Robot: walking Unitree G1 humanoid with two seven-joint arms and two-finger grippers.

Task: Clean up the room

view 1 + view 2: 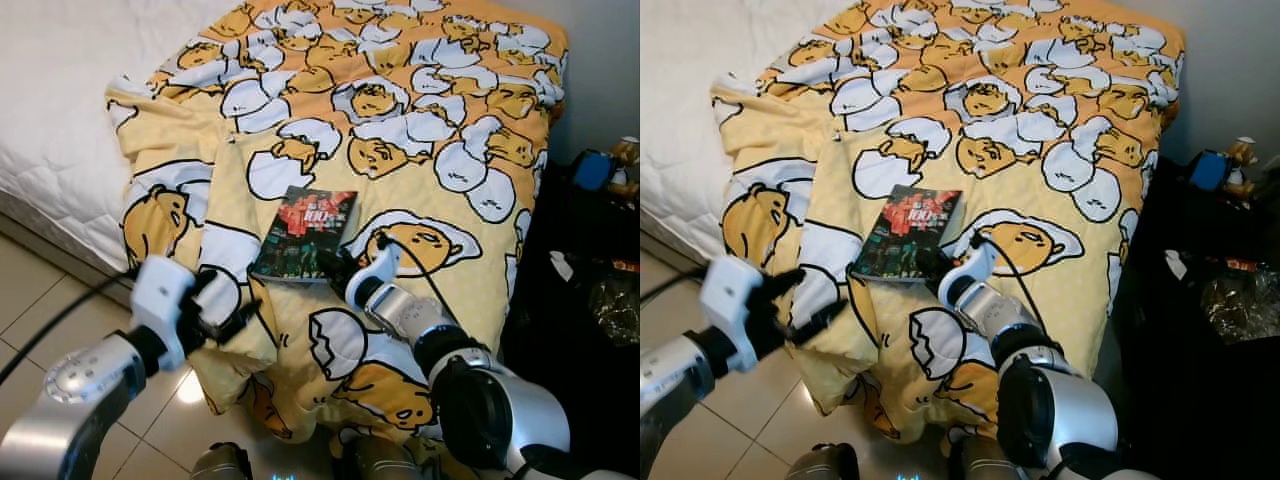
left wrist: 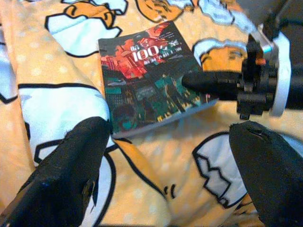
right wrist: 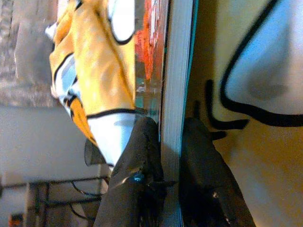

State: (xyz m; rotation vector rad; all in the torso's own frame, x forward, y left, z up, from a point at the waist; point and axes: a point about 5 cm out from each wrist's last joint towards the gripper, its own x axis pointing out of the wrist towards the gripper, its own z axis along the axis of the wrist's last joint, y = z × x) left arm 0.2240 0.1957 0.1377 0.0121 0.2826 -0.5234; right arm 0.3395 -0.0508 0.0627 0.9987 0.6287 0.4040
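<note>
A book [image 1: 304, 236] with a dark cover of red and green print is held by the right pincer, raised off a yellow blanket [image 1: 420, 120] patterned with cartoon eggs and white shells; the blanket is spread over a bed [image 1: 60, 110] whose white quilted mattress shows bare on the robot's left; the book is near the bed's foot edge, just above the blanket.

The right pincer [image 1: 334, 266] reaches in from the robot's right and grips the book at its near right corner; in the right wrist view its two black fingers [image 3: 137, 165] stand either side of the page block, one on the cover and one beneath, closed onto the book's edge; the left wrist view shows one black finger lying across the cover's lower part.

The left pincer [image 1: 235, 312] hovers just off the bed's foot edge, near the hanging blanket and to the left of the book; its fingers [image 2: 71, 165] are spread wide apart with nothing between them, and the book lies ahead of it in the left wrist view.

The blanket's corner drapes down to a pale tiled floor [image 1: 40, 300]; on the robot's far right stands a dark surface [image 1: 1200, 330] with small items on it, among them something blue [image 1: 1207, 170] and a crumpled clear wrapper [image 1: 1240, 300], too small to tell further.
</note>
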